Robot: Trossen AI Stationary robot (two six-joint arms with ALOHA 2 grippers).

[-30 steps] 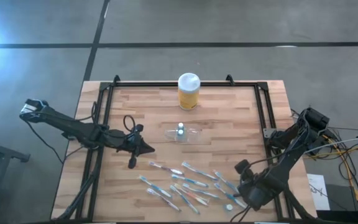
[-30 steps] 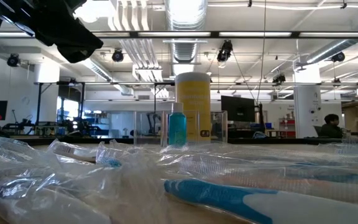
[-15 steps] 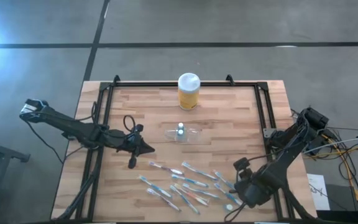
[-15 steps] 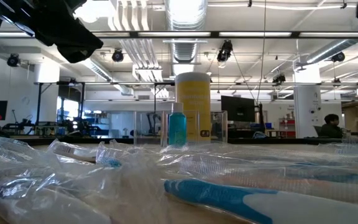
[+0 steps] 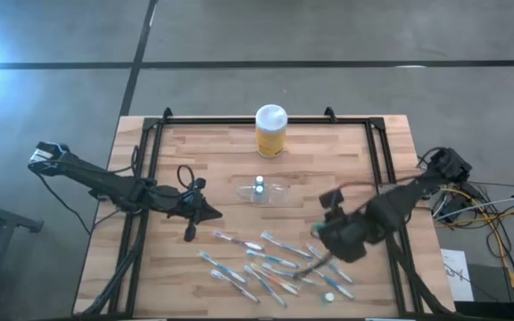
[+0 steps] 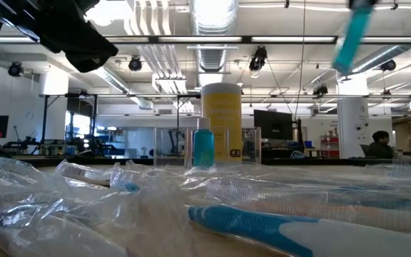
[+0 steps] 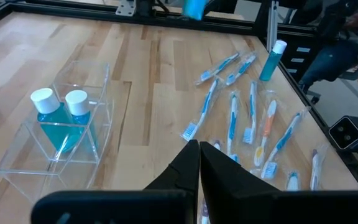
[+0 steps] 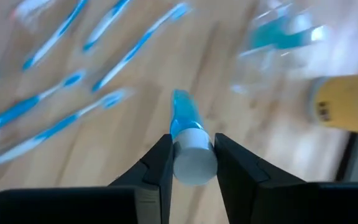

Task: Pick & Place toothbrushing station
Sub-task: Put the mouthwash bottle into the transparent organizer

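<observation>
Beyond the toothbrushing station (image 5: 261, 192), the right hand (image 5: 321, 252) grips a blue tube (image 8: 185, 134).

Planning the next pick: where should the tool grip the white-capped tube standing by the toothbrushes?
Grip the tube on its blue body just under the white cap, coming down from above: it seems to stand upright, cap up, with toothbrushes lying close by its foot.

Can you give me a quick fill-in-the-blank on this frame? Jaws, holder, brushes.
1. The right gripper has its jaws shut on a blue tube with a ____ cap.
2. The clear holder already contains ____ blue tubes.
3. The toothbrushes lie on the ____.
4. The yellow jar has a ____ lid.

Missing words: white; two; table; white
</observation>
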